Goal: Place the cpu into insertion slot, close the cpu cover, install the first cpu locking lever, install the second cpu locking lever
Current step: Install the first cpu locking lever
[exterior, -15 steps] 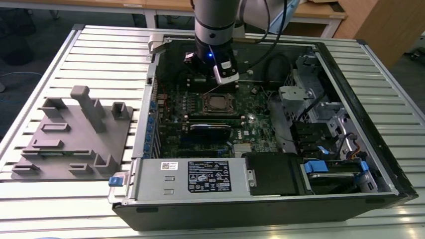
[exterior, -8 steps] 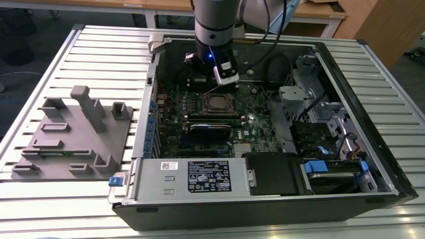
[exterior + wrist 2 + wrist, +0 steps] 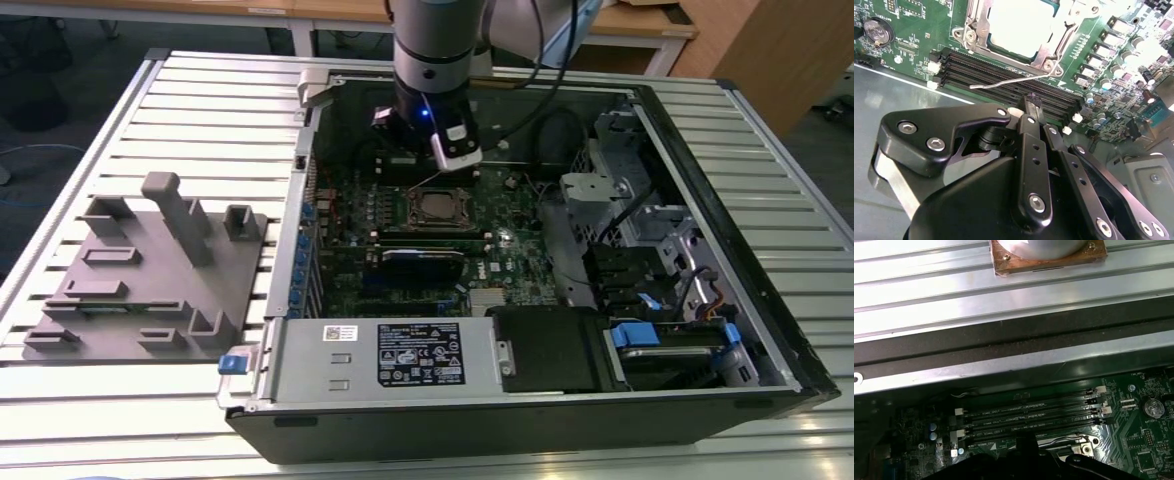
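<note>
The cpu lies flat in the insertion slot on the green motherboard, its pale silver top showing. The cpu cover lies down over it, framing the chip with its metal window. A thin wire locking lever stands free, slanting out above the black memory slots. My gripper hangs just beside this lever, over the memory slots, its black fingers pressed together with nothing seen between them. In the exterior view the gripper sits inside the case just behind the socket.
The open computer case lies on a slatted metal table. A black expansion card sits in front of the socket, with the power supply at the near side. A grey fixture block stands at the exterior view's left. The case wall runs close behind the memory slots.
</note>
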